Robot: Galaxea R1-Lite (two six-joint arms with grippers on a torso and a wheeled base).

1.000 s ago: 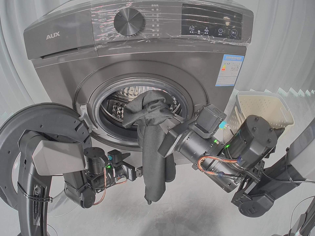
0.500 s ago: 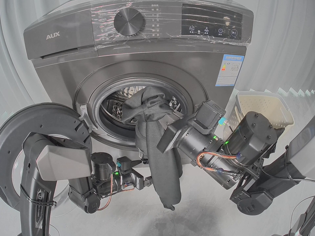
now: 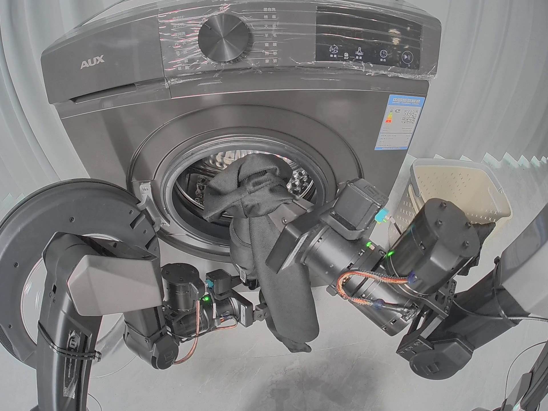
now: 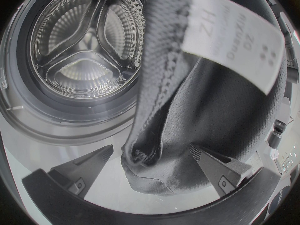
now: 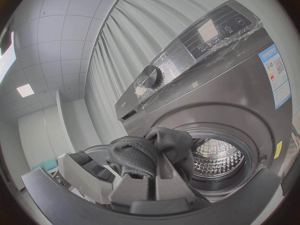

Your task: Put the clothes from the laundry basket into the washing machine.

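Observation:
A dark grey garment point(image 3: 254, 192) is bunched in front of the washing machine's drum opening point(image 3: 200, 186), and its long end point(image 3: 282, 292) hangs down below the rim. My right gripper point(image 3: 283, 211) is shut on the bunch, its closed fingers point(image 5: 153, 185) showing under the cloth point(image 5: 140, 153) in the right wrist view. My left gripper point(image 3: 260, 313) sits low, beside the hanging end. It is open point(image 4: 150, 161), and the lower fold of the garment point(image 4: 212, 110) with a white label point(image 4: 231, 41) hangs between its fingers. The drum point(image 4: 81, 47) lies beyond.
The round door point(image 3: 68, 206) stands swung open on the left. A cream laundry basket point(image 3: 462, 184) sits to the right of the machine, partly behind my right arm. Bare grey floor point(image 3: 228, 378) lies in front.
My left gripper has moved right, up to the hanging end of the garment. The right gripper has shifted the bunch slightly left toward the drum, and the hanging end has swung right.

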